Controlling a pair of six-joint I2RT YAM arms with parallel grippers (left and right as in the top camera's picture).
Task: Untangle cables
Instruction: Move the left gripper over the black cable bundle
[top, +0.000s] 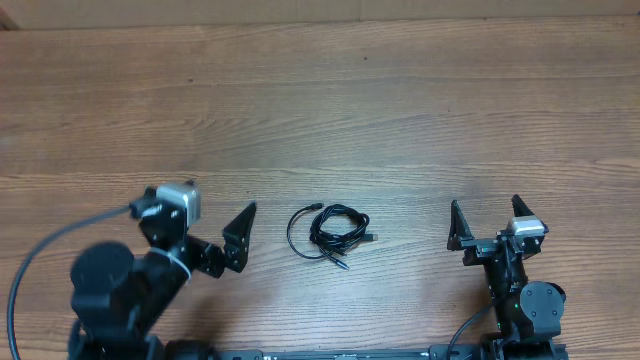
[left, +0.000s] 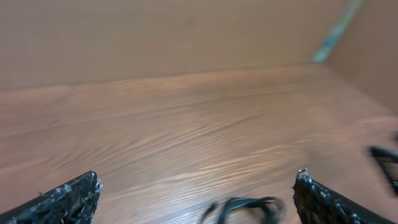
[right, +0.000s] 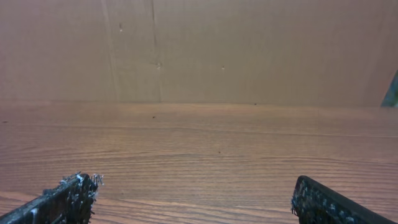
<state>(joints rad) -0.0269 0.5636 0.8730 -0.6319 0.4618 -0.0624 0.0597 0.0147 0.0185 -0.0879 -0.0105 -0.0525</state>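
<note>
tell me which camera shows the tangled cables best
The overhead view: it shows the cables whole, a small coiled black bundle lying on the table. The left wrist view catches only a blurred piece at its bottom edge. The right wrist view shows none of them.

Wood-grain table (top: 330, 110); brown cardboard wall (right: 249, 50) behind, even light.

Overhead looks down; wrist cameras skim tabletop (top: 400, 100).
</note>
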